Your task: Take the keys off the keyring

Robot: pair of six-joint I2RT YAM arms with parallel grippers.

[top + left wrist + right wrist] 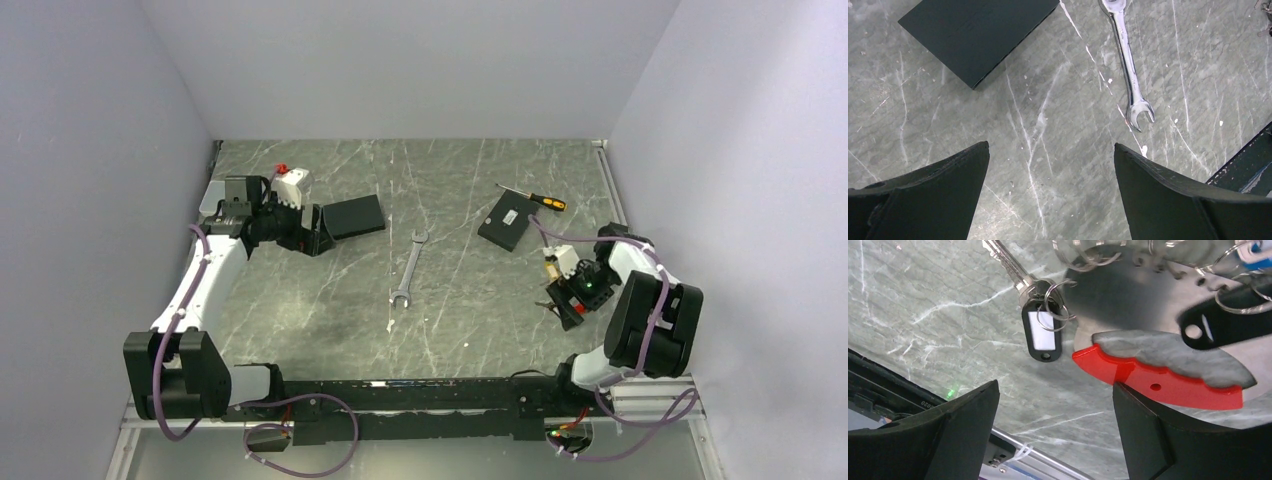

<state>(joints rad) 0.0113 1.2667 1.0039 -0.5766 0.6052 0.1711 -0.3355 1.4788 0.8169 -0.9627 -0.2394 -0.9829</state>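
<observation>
In the right wrist view the keyring lies on the table, a grey curved holder with a red lower part and thin metal rings along its top. The keys hang from those rings. One silver key carries a black tag; another black tag and a blue head lie further right. My right gripper is open just above the table, its right finger right below the red part and nothing between the jaws. My left gripper is open over bare table at the far left.
A long silver wrench lies mid-table. A black box sits beside the left gripper, and a second black box and an orange-handled screwdriver lie behind the right arm. The front rail runs close to the right gripper. Walls enclose three sides.
</observation>
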